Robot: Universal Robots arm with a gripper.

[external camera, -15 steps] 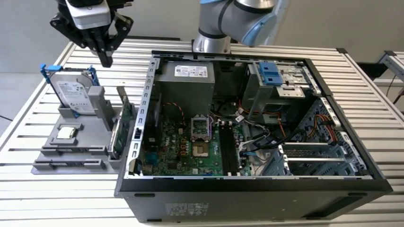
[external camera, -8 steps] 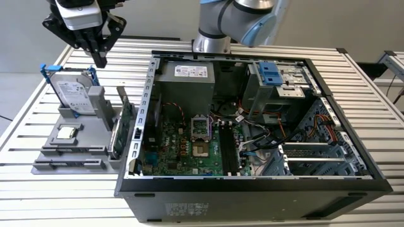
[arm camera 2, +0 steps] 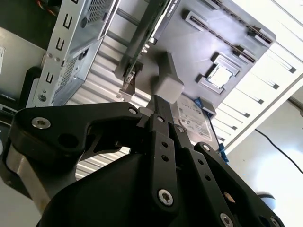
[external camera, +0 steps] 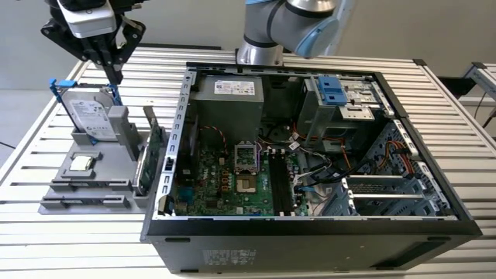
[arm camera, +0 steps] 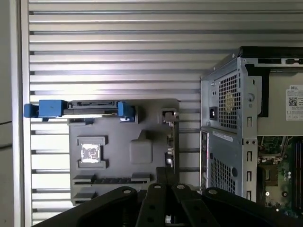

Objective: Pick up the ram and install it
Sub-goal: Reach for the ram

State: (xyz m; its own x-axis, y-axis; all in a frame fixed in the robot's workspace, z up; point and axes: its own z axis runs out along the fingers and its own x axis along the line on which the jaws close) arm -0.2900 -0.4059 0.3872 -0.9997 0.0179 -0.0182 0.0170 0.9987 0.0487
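The gripper (external camera: 116,74) hangs above the gray holder (arm camera: 147,113), close to the hard drive (external camera: 87,116). Its jaws are brought together and grip nothing. The ram (arm camera: 113,179) stands on edge in a holder slot near the processor chip (arm camera: 90,153), apart from the gripper and outside the computer case (external camera: 310,228).

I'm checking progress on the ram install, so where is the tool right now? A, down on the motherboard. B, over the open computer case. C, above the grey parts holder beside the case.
C: in the exterior view the tool hangs above the hard drive standing in the grey parts holder, outside the computer case.
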